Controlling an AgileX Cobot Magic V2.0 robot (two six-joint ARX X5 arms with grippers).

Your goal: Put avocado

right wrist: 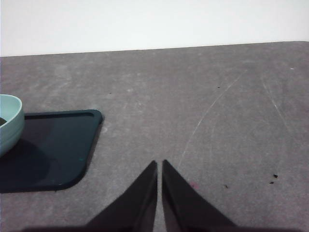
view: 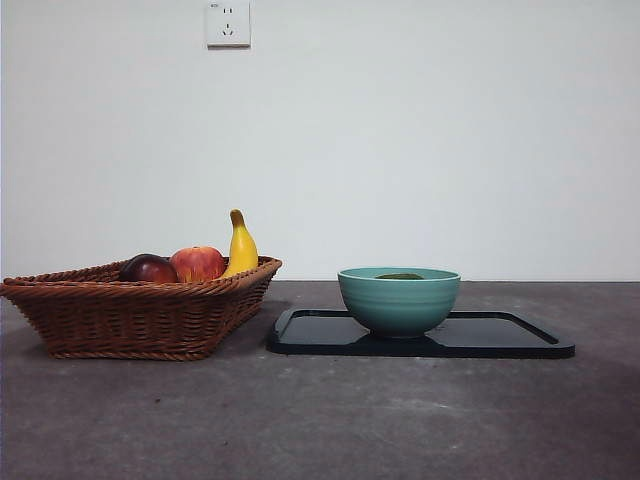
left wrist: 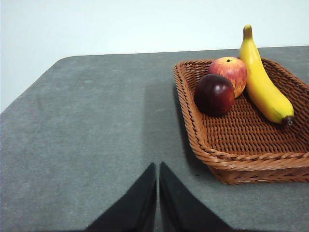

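The avocado (view: 400, 276) shows only as a dark-green sliver above the rim of the teal bowl (view: 399, 298), lying inside it. The bowl stands on a black tray (view: 500, 338). My left gripper (left wrist: 158, 166) is shut and holds nothing, hovering over bare table beside the wicker basket (left wrist: 231, 159). My right gripper (right wrist: 160, 163) is shut too, over bare table off the tray's (right wrist: 53, 145) corner, with the bowl's edge (right wrist: 9, 123) at the side. Neither arm appears in the front view.
The wicker basket (view: 130, 315) holds a dark red-purple fruit (view: 148, 268), a red apple (view: 198, 263) and a banana (view: 240, 246). A wall stands behind the table, with a socket (view: 228, 23).
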